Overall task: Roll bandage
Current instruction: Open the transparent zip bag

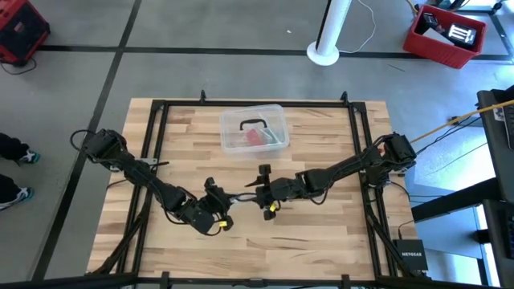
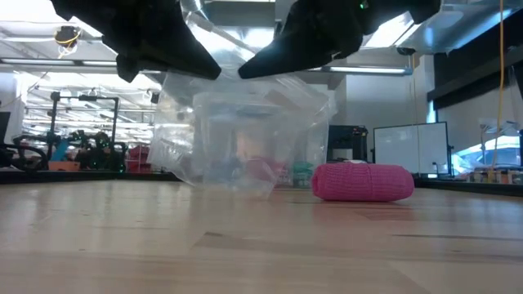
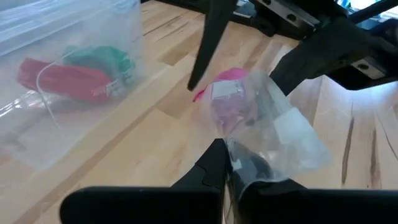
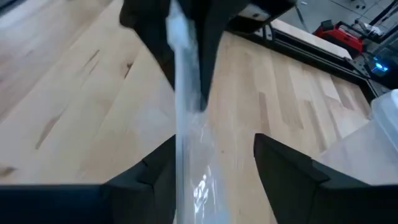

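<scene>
The bandage (image 2: 364, 181) is a small pink roll lying on its side on the table; in the left wrist view the roll (image 3: 229, 84) shows behind a crumpled clear plastic wrapper (image 2: 245, 131). My left gripper (image 3: 225, 163), near the table's middle (image 1: 229, 201), is shut on that wrapper. My right gripper (image 4: 214, 155) faces it from the right (image 1: 261, 191), open, with the wrapper's strip (image 4: 186, 143) running between its fingers. My left gripper pinches a bunched end of the clear wrapper (image 3: 244, 163) between its two shut fingers, coming from the table's left and slanting down. The rest of the wrapper (image 3: 280, 134) spreads out past the fingertips, above the table. My right gripper has the wrapper strip close beside one finger (image 4: 155, 171); I cannot tell whether it touches.
A clear plastic box (image 1: 277, 120) with red and green contents (image 3: 74, 78) stands at the table's far middle. A black frame (image 1: 161, 108) runs along the table's edges. Bare wood lies toward the near edge.
</scene>
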